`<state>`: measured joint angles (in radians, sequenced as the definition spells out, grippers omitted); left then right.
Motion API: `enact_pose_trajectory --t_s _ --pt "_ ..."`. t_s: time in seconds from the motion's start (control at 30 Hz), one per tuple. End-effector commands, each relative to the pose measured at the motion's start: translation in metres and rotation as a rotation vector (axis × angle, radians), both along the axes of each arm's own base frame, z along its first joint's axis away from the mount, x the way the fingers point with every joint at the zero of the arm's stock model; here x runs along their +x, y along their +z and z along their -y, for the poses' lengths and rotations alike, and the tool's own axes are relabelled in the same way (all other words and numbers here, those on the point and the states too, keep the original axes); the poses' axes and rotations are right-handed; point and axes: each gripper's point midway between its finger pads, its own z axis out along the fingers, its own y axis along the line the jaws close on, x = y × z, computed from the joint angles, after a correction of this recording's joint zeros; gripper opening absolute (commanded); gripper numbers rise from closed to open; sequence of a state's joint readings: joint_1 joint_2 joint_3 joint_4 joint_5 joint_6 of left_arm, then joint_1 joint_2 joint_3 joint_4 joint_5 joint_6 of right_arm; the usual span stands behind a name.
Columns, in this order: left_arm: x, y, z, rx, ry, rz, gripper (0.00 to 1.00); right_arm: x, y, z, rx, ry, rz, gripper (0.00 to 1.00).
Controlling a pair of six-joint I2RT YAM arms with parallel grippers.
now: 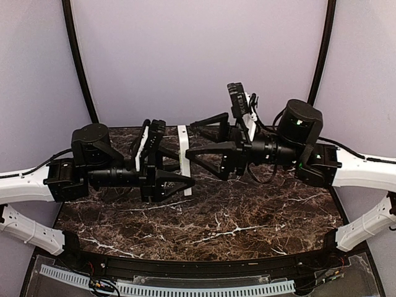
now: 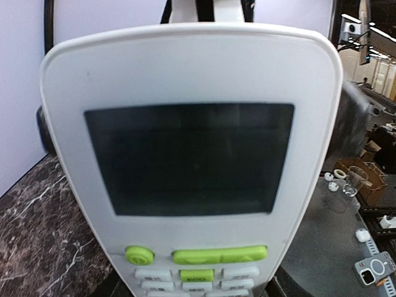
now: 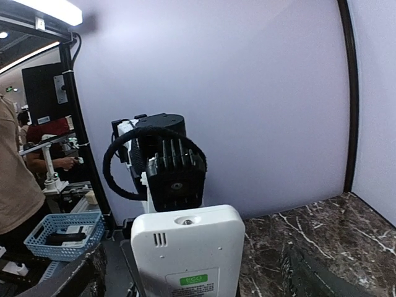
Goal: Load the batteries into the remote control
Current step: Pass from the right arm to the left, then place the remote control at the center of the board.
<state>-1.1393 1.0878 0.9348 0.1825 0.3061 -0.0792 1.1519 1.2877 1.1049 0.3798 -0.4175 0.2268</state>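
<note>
Our left jaws pinch the white remote control [image 1: 184,139], its screen facing them, up above the dark surface [image 1: 216,216]. Our right jaws are spread wide just behind it, not holding it.

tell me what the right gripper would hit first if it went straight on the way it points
The back of the remote control: it stands right ahead of the right gripper, between its open jaws. How near is hard to judge.
</note>
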Motion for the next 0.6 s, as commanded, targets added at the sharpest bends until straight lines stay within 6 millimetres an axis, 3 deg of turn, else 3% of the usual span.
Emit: enact_pose_trajectory --t_s 0.0,0.03,0.07,0.1,0.13,0.2,0.3,0.43,0.57 --pt "0.030 -0.031 -0.023 0.163 0.219 -0.063 0.20 0.038 0.004 0.034 -0.072 -0.270 -0.049 0.98" --pt "0.045 -0.064 -0.033 0.296 0.319 -0.101 0.20 0.053 -0.004 0.043 -0.115 -0.359 -0.087 0.99" --pt "0.052 -0.072 -0.038 0.343 0.375 -0.140 0.20 0.070 -0.014 0.054 -0.165 -0.457 -0.135 0.99" --pt "0.062 -0.112 -0.050 0.503 0.461 -0.175 0.20 0.093 -0.026 0.070 -0.217 -0.599 -0.186 0.99" --pt "0.063 -0.133 -0.063 0.606 0.508 -0.229 0.19 0.105 -0.040 0.083 -0.277 -0.694 -0.218 0.99" --pt "0.066 -0.179 -0.077 0.796 0.571 -0.285 0.18 0.122 -0.065 0.106 -0.377 -0.837 -0.274 0.99" --pt "0.055 -0.244 -0.082 1.032 0.531 -0.378 0.18 0.125 -0.086 0.118 -0.462 -0.884 -0.313 0.99" --pt "0.042 -0.289 -0.067 1.182 0.414 -0.459 0.20 0.125 -0.108 0.118 -0.529 -0.877 -0.335 0.99" --pt "0.044 -0.310 -0.047 1.245 0.320 -0.502 0.28 0.124 -0.125 0.112 -0.598 -0.857 -0.343 0.99"
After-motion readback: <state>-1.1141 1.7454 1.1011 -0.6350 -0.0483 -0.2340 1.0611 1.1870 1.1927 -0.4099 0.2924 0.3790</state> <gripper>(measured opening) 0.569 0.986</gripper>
